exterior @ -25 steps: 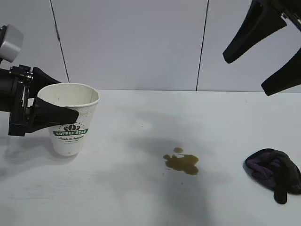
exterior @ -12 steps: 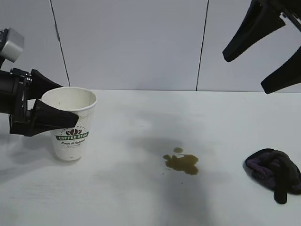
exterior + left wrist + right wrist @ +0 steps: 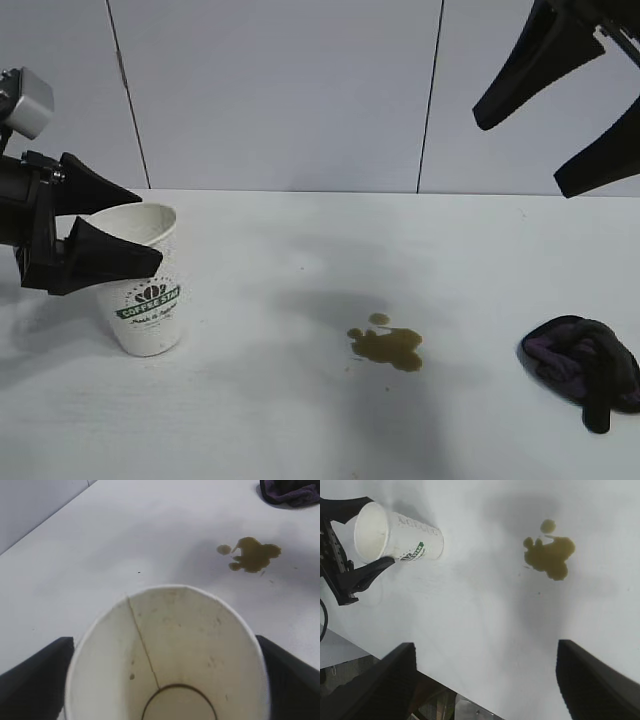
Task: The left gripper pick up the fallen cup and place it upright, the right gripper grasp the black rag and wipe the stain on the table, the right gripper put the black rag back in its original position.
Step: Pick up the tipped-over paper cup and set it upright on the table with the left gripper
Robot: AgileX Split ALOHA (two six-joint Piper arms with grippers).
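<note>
Between the left gripper's [image 3: 125,225] two fingers stands the cup [image 3: 145,290], mouth up and leaning a little. The fingers sit on either side of its rim, but I cannot tell if they squeeze it. The cup's bottom is on the table [image 3: 300,400]. The right gripper [image 3: 545,130] is high up, fingers spread wide, holding nothing. Below it lie the rag and, farther off, the stain.

cup [image 3: 146,293] tilted leftward, left gripper [image 3: 118,227] moved down a little
</note>
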